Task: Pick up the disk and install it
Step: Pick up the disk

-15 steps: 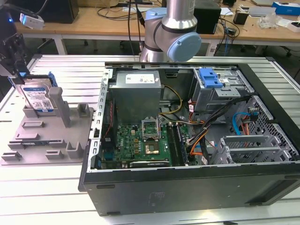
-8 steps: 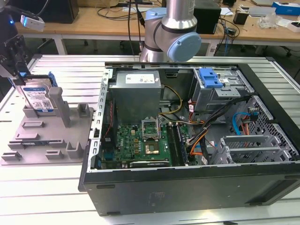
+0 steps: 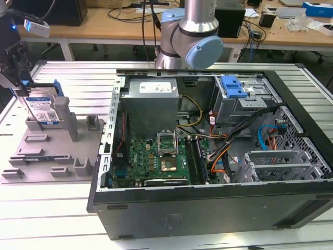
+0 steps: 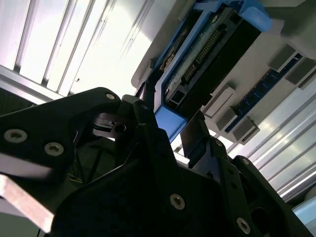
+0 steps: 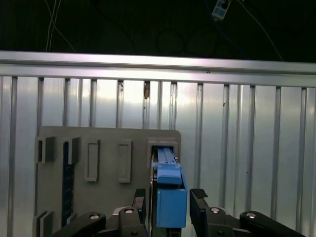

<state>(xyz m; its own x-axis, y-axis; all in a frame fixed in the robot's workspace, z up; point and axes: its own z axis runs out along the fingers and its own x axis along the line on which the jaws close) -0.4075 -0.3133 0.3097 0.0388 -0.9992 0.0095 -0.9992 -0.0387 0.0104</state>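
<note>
In the exterior view, the black two-fingered gripper (image 3: 22, 83) is hanging at about ten o'clock of the scene, at the exterior view's left. It is hanging just above the flat silver hard-drive disk with its white-and-blue label and blue plastic frame (image 3: 44, 110). The disk is standing on edge in the grey moulded plastic tray with upright posts (image 3: 49, 156). That tray is lying on the ribbed aluminium bench (image 3: 57, 208), at nine o'clock from the open black computer case (image 3: 218, 156).

In the second wrist view, the gripper (image 4: 173, 129) is straddling the disk (image 4: 207, 59), one black finger on each flat face.

In the first wrist view, the disk (image 5: 170, 173) is showing edge-on in the tray (image 5: 106, 197). The gripper (image 5: 170, 195) is sitting around it with jaws spread. A thin gap seems to be remaining beside one finger (image 5: 199, 198), though this is hard to judge.
</note>
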